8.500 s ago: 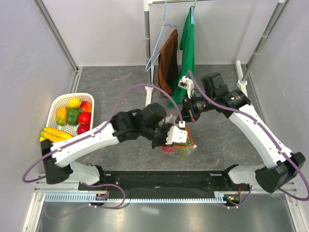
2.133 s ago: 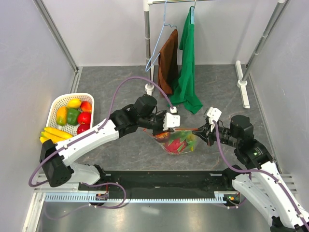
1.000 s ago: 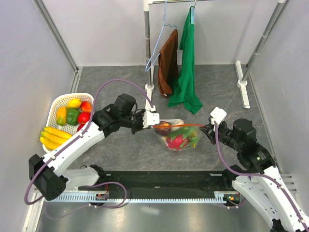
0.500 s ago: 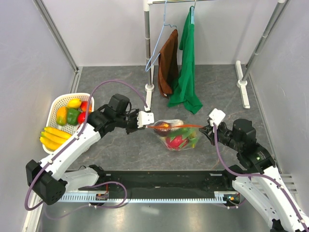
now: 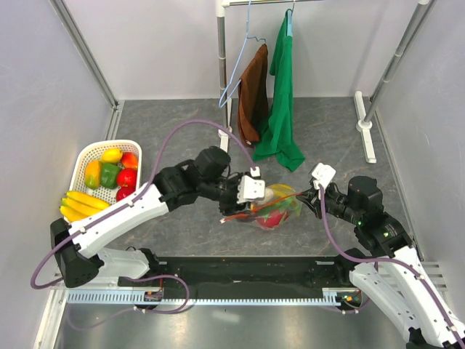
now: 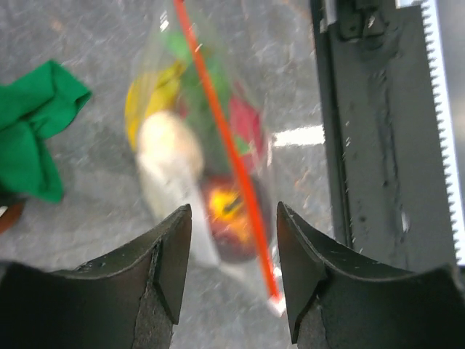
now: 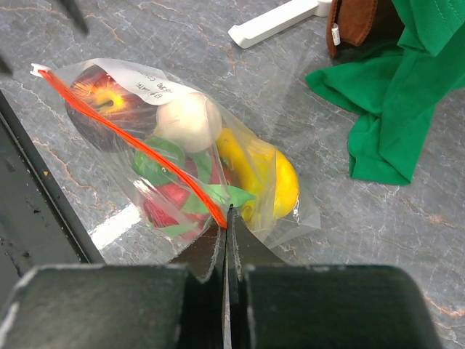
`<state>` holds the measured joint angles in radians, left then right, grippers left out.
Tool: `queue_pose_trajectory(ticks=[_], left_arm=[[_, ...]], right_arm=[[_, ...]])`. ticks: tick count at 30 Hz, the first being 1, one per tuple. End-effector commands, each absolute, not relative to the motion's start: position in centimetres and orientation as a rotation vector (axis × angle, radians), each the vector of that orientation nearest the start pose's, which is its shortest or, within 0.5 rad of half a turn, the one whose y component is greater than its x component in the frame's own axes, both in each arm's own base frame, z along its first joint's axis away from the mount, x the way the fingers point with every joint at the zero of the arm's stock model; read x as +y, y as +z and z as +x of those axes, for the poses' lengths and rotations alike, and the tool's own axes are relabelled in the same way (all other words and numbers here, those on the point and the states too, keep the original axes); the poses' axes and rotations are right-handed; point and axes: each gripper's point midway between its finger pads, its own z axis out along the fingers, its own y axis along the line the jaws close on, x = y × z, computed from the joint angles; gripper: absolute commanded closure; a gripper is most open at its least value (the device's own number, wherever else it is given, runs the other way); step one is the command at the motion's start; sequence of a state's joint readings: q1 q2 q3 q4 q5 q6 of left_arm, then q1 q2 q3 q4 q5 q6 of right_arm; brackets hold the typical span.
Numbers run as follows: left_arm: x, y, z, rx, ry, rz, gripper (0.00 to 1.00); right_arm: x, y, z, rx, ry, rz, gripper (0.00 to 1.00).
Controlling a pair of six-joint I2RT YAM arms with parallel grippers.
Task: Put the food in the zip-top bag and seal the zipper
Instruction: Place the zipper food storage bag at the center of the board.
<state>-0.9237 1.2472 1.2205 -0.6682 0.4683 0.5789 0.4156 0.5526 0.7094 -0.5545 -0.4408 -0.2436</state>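
Observation:
The zip-top bag (image 5: 280,209) is held up over the grey floor with the food inside. Through the plastic I see a red apple (image 7: 94,102), a whitish round piece (image 7: 185,120), yellow banana (image 7: 254,171) and red and green pieces (image 7: 171,196). The red-orange zipper (image 7: 131,142) runs closed along the bag's edge to its white slider (image 7: 35,69). My right gripper (image 7: 227,218) is shut on the zipper's other end. My left gripper (image 6: 232,269) hovers open above the bag (image 6: 189,167), holding nothing, with the slider (image 6: 278,305) just inside its right finger (image 6: 301,262).
A white basket (image 5: 86,154) holding more fruit sits at the left, with bananas (image 5: 81,202) beside it. Green cloth (image 5: 280,109) and brown cloth (image 5: 253,91) hang from a rack at the back. A black rail (image 5: 247,270) runs along the near edge.
My left gripper has opened, let go of the zipper's slider end and swung right to hang over the bag. The taut zipper has gone slack. The right arm has hardly moved.

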Motion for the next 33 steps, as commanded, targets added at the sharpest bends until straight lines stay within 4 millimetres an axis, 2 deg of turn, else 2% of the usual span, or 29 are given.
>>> queue_pose_trajectory(ticks=[1,6,11,12,13,15,17,18,19,21,22,25,29,32,33], left_arm=[[-33.6,22.7,15.1,1.541,-0.709,1.639,0.43],[-35.3,21.3,16.3,1.581,-0.655,1.563,0.45],[-36.3,20.2,17.5,1.63,-0.628,1.521,0.57],[-36.4,20.1,17.4,1.638,-0.632,1.519,0.62],[-36.3,19.9,17.6,1.652,-0.621,1.516,0.77],[-35.8,19.4,17.9,1.685,-0.603,1.512,0.96],[-35.1,20.2,17.5,1.781,-0.681,1.467,0.98],[-34.9,21.1,17.2,1.805,-0.774,1.46,0.98],[-34.9,23.1,17.5,1.788,-0.8,1.431,0.98],[-33.8,24.7,17.2,1.792,-0.835,1.432,0.98],[-33.6,26.2,17.5,1.762,-0.836,1.426,0.98],[-32.2,27.8,17.6,1.748,-0.805,1.45,0.98],[-30.6,26.7,18.2,1.78,-0.708,1.506,0.98],[-29.3,25.4,20.4,1.818,-0.661,1.492,0.98],[-28.6,25.3,21.9,1.821,-0.626,1.466,0.98]], right_arm=[[15.8,24.9,18.6,1.65,0.549,-0.904,1.0],[15.7,25.1,18.6,1.646,0.544,-0.9,1.0],[15.8,25.0,18.4,1.643,0.554,-0.911,1.0],[15.9,24.9,18.3,1.648,0.564,-0.911,1.0],[16.0,25.0,18.3,1.65,0.571,-0.911,1.0],[16.1,25.2,18.3,1.651,0.582,-0.905,1.0],[16.0,25.4,18.4,1.664,0.584,-0.885,1.0],[16.1,25.9,18.3,1.673,0.607,-0.858,0.92],[16.1,25.8,18.4,1.694,0.613,-0.844,0.74],[16.3,26.7,18.2,1.703,0.642,-0.827,0.53],[16.5,26.8,18.2,1.727,0.664,-0.803,0.3],[16.6,27.5,18.2,1.749,0.694,-0.761,0.1],[16.5,27.3,18.6,1.806,0.699,-0.719,0.02],[16.4,27.5,19.0,1.825,0.693,-0.689,0.02],[16.3,27.7,19.2,1.821,0.685,-0.682,0.02]])
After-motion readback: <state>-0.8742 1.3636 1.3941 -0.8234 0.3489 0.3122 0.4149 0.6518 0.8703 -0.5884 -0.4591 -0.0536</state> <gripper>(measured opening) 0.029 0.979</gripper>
